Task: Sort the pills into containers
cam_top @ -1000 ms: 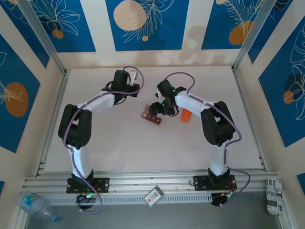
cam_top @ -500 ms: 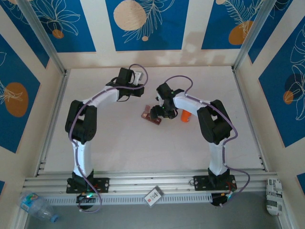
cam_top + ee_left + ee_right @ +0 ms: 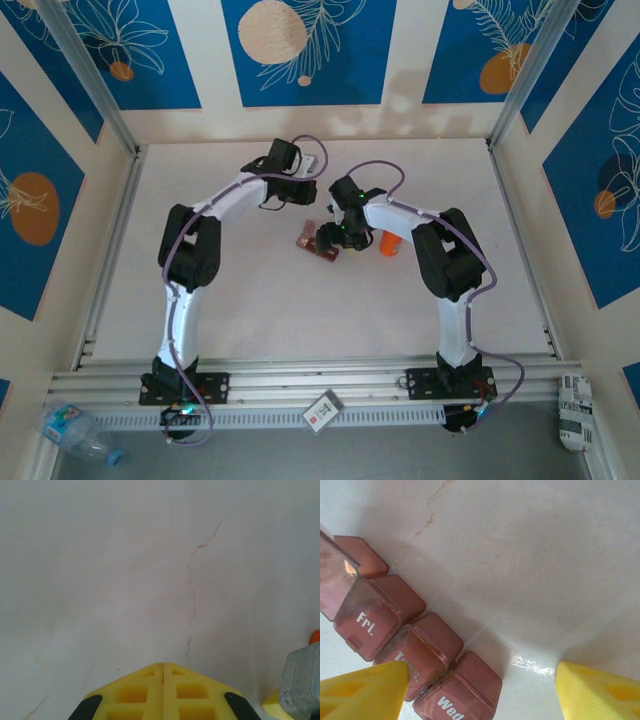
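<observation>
A white table is enclosed by blue-patterned walls. From above, the left gripper is seen over bare table near the far middle, too small for its jaws to be judged there. The right gripper is lowered at the containers, a reddish-brown strip at the table's centre, partly hidden by it. An orange bottle is half covered by the right arm.

In the left wrist view, the yellow fingers are pressed together with nothing between them, above a crack in the surface. A grey object is cut off at the right edge and cannot be identified.

In the right wrist view, the fingers are spread wide, gripping nothing. The containers are cut off at the left. Lids marked "Fri." and "Wed" can be read, and a third label is partly hidden behind the left finger.
</observation>
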You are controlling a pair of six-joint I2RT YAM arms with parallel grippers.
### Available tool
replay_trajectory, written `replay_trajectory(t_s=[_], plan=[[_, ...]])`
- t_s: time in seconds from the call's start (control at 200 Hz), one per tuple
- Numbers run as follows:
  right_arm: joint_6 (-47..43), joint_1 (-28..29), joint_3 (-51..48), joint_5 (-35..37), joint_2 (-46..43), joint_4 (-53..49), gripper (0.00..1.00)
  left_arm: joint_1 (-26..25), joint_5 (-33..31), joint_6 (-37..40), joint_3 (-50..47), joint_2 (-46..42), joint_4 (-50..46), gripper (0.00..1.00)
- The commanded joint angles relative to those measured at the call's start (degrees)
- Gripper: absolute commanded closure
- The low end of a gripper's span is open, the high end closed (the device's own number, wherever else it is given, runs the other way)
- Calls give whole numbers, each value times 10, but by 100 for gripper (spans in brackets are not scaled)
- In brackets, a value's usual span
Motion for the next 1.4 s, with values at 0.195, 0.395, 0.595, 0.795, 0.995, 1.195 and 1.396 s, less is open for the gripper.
replay_trajectory(t_s=[0.195,0.395,0.595,0.795,0.995,1.195,1.396], plan=[[10,-4,-27,12,16,-1,23,-13,10,31,76,50,-112,100],[13,-5,-28,13,16,0,23,-14,13,44,94,63,-152,100],[16,-5,-29,14,20,-1,24,-15,16,54,96,64,-177,100],[20,-6,-29,14,24,0,24,-18,26,64,97,60,-198,100],[23,-7,-32,15,25,1,24,-19,35,71,97,54,-219,100],[24,-8,-36,17,27,3,24,-18,39,70,90,40,-231,100],[27,-10,-40,16,29,5,24,-20,45,61,57,11,-223,100]])
